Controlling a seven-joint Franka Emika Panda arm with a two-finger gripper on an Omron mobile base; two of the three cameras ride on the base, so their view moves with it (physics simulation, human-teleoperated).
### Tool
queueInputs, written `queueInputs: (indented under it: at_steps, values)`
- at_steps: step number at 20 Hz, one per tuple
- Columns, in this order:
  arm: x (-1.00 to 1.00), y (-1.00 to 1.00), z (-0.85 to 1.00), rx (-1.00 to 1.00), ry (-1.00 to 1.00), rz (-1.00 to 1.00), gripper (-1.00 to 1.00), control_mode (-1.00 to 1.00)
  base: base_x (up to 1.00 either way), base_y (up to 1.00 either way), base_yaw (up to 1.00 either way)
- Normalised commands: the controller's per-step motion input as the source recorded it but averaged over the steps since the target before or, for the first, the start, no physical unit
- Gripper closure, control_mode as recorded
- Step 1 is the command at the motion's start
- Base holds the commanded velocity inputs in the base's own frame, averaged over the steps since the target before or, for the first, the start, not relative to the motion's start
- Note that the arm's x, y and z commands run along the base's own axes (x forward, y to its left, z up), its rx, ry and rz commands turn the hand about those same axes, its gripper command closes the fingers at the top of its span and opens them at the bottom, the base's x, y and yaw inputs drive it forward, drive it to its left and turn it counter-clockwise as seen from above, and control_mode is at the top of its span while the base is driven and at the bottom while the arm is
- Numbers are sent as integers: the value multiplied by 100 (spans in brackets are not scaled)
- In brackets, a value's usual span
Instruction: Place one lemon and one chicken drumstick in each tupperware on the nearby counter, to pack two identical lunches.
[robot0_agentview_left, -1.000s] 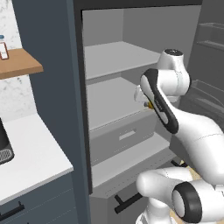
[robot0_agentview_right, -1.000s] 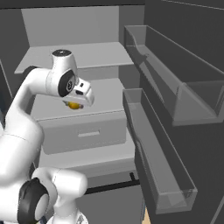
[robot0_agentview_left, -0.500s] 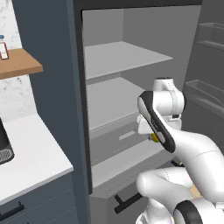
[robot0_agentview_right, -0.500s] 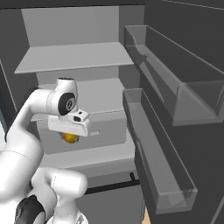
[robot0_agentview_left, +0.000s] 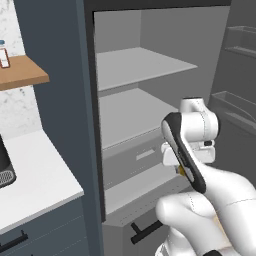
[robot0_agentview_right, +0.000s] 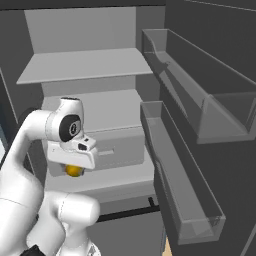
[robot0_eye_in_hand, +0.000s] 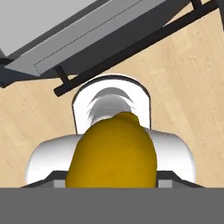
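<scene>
A yellow lemon looms large in the hand view between the fingertips. In the right base view the lemon hangs just under the white hand, with my gripper shut on it in front of the fridge drawer. From the left base view, a sliver of the lemon peeks out behind the forearm. The white counter lies to the left of the fridge. The tupperware and the chicken drumstick are out of view.
The open fridge has bare grey shelves and a drawer. Clear door bins stick out on the right. A wooden wall shelf hangs above the counter, and a black appliance stands at its left edge.
The hand has come down from shelf height to drawer level, carrying the lemon with it. The arm has folded back toward the base.
</scene>
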Motion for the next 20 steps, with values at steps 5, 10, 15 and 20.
queueInputs:
  at_steps: [5,10,15,20]
  values:
    - [-40,0,0,0,0,0,100,100,-25,3,0]
    - [0,0,0,0,0,0,100,100,-56,32,0]
    - [0,0,0,0,0,0,100,100,-18,85,10]
    - [0,0,0,0,0,0,100,100,0,100,31]
